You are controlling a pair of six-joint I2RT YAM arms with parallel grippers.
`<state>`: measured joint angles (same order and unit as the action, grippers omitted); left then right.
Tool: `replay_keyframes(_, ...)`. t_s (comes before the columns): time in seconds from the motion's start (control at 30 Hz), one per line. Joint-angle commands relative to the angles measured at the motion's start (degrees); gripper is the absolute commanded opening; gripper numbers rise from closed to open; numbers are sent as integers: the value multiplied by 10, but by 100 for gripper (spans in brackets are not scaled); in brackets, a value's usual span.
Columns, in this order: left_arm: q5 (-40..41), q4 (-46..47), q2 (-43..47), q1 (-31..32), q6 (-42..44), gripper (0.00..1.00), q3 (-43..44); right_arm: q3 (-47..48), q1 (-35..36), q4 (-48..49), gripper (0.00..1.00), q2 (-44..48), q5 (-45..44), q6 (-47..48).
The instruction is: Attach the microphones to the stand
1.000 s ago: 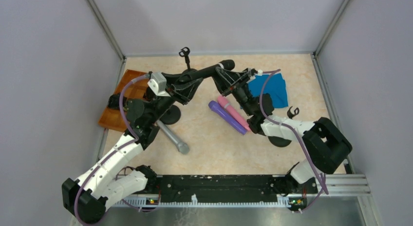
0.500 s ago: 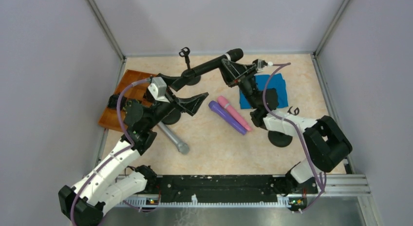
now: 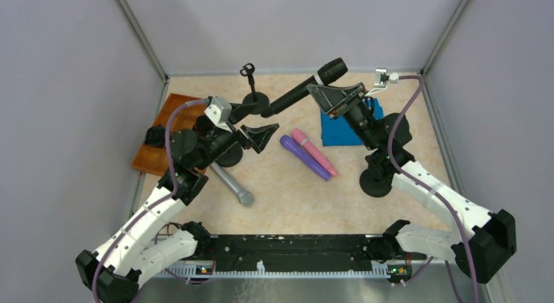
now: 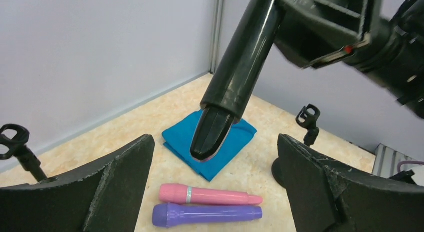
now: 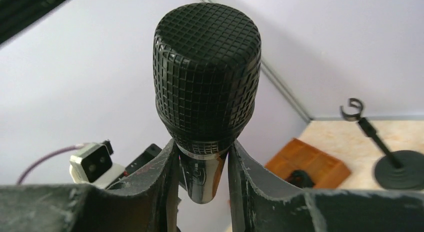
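My right gripper (image 3: 325, 87) is shut on the black microphone (image 3: 304, 89) just below its mesh head (image 5: 207, 77) and holds it tilted in the air over the back of the table. My left gripper (image 3: 259, 134) is open, and the black microphone's tail (image 4: 212, 134) hangs apart between and beyond its fingers (image 4: 110, 182). The pink microphone (image 3: 313, 151) and the purple microphone (image 3: 304, 158) lie side by side mid-table. Near my left arm lies the silver-grey microphone (image 3: 232, 183). One stand (image 3: 251, 94) rises at the back, and another stand base (image 3: 377, 183) sits on the right.
A folded blue cloth (image 3: 346, 132) lies at the back right under my right arm. A wooden tray (image 3: 157, 156) sits at the left edge. A third round stand base (image 3: 228, 157) shows beneath my left arm. Grey walls close in the table on three sides.
My left gripper opened, let go of the black microphone and sank a little. My right arm lifted the microphone up and toward the back right.
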<state>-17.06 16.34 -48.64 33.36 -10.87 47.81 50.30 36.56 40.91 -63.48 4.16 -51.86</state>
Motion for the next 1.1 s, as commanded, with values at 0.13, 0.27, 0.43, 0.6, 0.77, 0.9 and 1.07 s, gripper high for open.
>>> replay_keyframes(0.13, -29, -33, -15, 1, 51, 99, 40, 173, -4, -309, 0, -1, 88, 224)
replay_keyframes(0.27, -67, -38, -31, 1, 63, 99, 62, 228, -4, -396, 0, -33, 154, 250)
replay_keyframes(0.43, -115, -24, -65, 2, 63, 99, 78, 235, -3, -373, 0, -56, 226, 224)
replay_keyframes(0.6, -171, -4, -100, 2, 52, 93, 87, 235, -3, -342, 0, -62, 250, 197)
replay_keyframes(0.77, -190, -5, -119, 4, 44, 84, 85, 229, -3, -321, 0, -58, 248, 183)
replay_keyframes(0.9, -192, -5, -117, 3, 41, 72, 79, 225, -3, -320, 0, -59, 248, 185)
replay_keyframes(1.07, -179, -8, -110, 3, 32, 39, 71, 209, -3, -311, 5, -57, 233, 194)
